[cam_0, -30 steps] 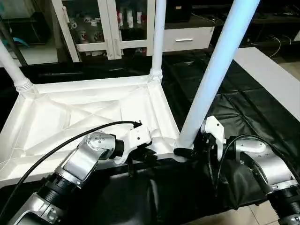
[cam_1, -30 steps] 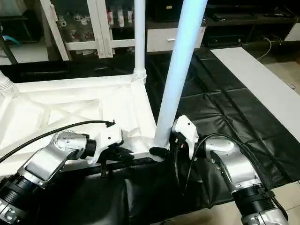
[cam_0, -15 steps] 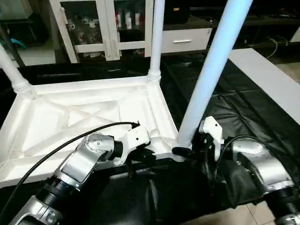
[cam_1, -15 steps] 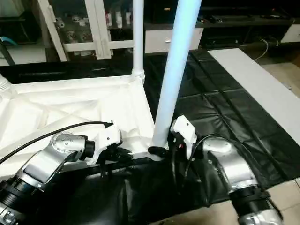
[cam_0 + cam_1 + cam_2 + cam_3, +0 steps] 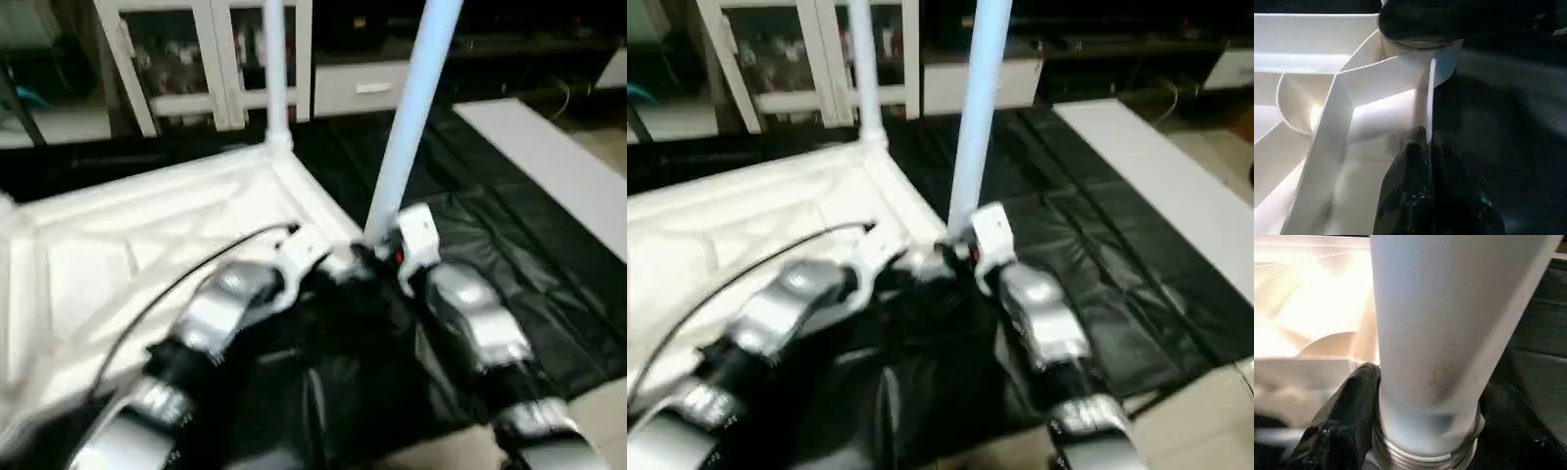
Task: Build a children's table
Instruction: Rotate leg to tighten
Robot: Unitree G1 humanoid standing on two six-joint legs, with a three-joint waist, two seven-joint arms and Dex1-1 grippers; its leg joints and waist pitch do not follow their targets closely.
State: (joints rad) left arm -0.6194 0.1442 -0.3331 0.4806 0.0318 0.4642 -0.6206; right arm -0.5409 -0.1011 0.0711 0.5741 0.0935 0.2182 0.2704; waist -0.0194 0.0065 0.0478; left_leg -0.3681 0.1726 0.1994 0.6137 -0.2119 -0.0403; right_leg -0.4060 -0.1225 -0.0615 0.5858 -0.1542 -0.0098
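Black mat (image 5: 490, 255), leg (image 5: 411, 108) in right gripper (image 5: 1422, 431)

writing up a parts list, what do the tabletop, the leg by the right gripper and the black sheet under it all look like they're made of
Tabletop: probably moulded white plastic, satin; thin raised ribs and rounded corner sockets.
Leg: smooth matte white tube, likely plastic, with a threaded collar at its base.
Black sheet: seemingly vinyl or faux leather; glossy, creased, with quilt-like seams.
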